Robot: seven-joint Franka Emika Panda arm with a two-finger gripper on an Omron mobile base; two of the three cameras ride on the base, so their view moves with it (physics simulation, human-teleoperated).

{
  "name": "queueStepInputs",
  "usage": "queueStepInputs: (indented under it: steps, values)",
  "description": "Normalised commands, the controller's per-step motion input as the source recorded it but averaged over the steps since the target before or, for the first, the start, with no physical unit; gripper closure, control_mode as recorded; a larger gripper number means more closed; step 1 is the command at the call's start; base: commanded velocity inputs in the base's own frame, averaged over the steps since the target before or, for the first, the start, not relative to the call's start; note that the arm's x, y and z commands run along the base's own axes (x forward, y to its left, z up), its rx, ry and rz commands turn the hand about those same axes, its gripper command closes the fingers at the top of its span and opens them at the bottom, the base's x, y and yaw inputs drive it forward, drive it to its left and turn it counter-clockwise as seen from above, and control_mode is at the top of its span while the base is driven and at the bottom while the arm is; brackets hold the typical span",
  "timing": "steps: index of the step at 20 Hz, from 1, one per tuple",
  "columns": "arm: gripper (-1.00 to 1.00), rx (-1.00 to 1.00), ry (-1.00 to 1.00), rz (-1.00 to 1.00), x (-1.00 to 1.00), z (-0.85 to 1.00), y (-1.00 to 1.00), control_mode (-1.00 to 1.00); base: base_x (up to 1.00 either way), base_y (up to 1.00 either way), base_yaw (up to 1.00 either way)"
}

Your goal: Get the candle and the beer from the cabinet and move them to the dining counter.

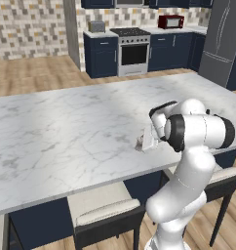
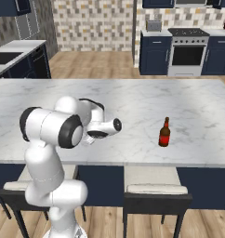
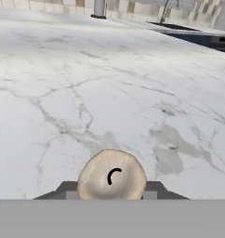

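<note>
My gripper (image 1: 146,140) hangs just above the dining counter (image 1: 66,132), near its front edge, and is shut on the candle (image 1: 139,143). In the hand view the candle (image 3: 112,175) is a pale beige round top with a small dark wick, sitting between the two dark fingers (image 3: 68,190) over the white veined marble (image 3: 109,83). The beer (image 2: 164,133), a brown bottle with a red label and neck, stands upright on the counter (image 2: 188,102), well to the right of the arm and apart from the hand.
Cushioned stools (image 1: 106,210) (image 2: 154,195) are tucked under the counter's near edge. Beyond the counter stand a stove (image 1: 133,51), a red microwave (image 1: 170,21), navy base units and a grey fridge (image 1: 222,41). A sink worktop (image 2: 12,56) lies at the far left.
</note>
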Motion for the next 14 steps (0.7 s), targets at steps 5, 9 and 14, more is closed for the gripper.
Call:
queueStepInputs:
  steps: [5, 9, 14]
  values:
    - [1.0, 0.0, 0.04, 0.05, 0.21, -0.29, 0.0, -1.0, 0.0, 0.0, 0.0]
    - [1.0, 0.0, 0.07, 0.04, 0.21, -0.27, 0.01, -1.0, 0.0, 0.0, 0.0]
    - [1.0, 0.0, 0.08, 0.03, 0.22, -0.28, 0.04, -1.0, 0.0, 0.0, 0.0]
